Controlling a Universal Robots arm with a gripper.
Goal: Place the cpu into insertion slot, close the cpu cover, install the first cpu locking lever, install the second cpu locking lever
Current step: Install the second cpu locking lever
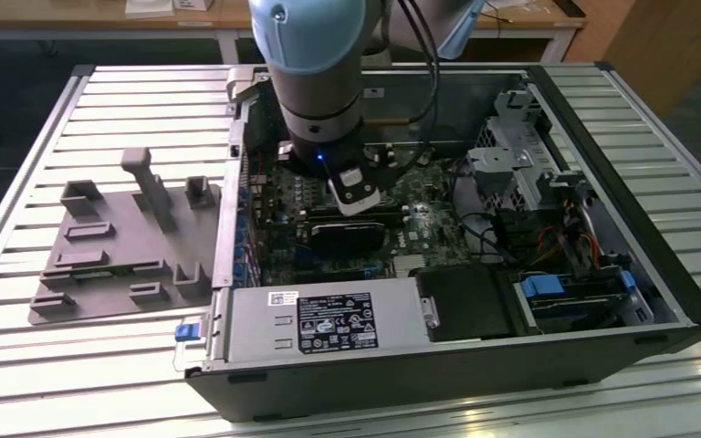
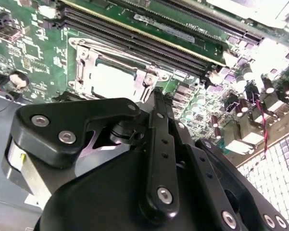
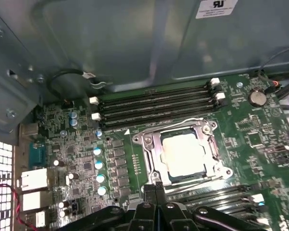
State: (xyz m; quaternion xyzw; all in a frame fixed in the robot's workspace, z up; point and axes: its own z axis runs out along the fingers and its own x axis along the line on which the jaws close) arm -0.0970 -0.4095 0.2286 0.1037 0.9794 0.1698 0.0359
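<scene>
My pincer (image 3: 156, 190), fingers pressed together and empty, hovers just beside the socket (image 3: 185, 154). The chip (image 3: 183, 153) lies seated there under its metal cover (image 3: 151, 151), near the memory slots (image 3: 154, 105) on the board.

open space above cpu cover (image 3: 182, 155), memory slots (image 3: 154, 106) alongside
</scene>
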